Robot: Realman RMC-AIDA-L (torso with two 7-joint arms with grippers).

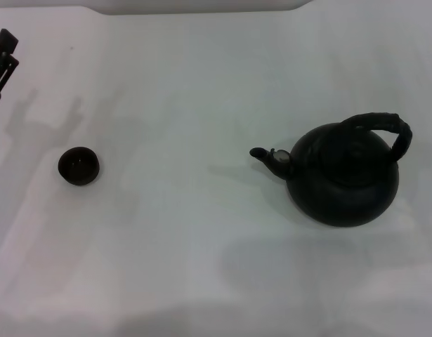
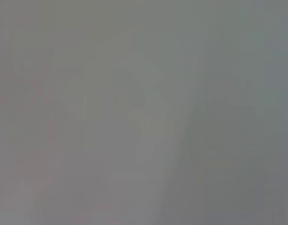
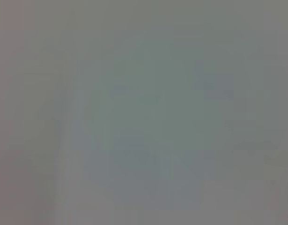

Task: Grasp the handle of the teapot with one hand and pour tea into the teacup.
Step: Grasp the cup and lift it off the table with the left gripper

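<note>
Teapot (image 1: 344,177) is seen near right edge, teacup (image 1: 79,166) near left edge, well apart. Left gripper (image 1: 1,60) is parked far-left; jaws are open. Risk: spillage over the long carry.

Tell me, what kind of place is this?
Probably a robot test table, not a real kitchen: just a plain white tabletop with a black teapot, a tiny dark teacup, and the left tool at the edge.

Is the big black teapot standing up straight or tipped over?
Standing up. The teapot sits flat on the white table, its handle arching over the top and its spout pointing sideways toward the teacup.
</note>
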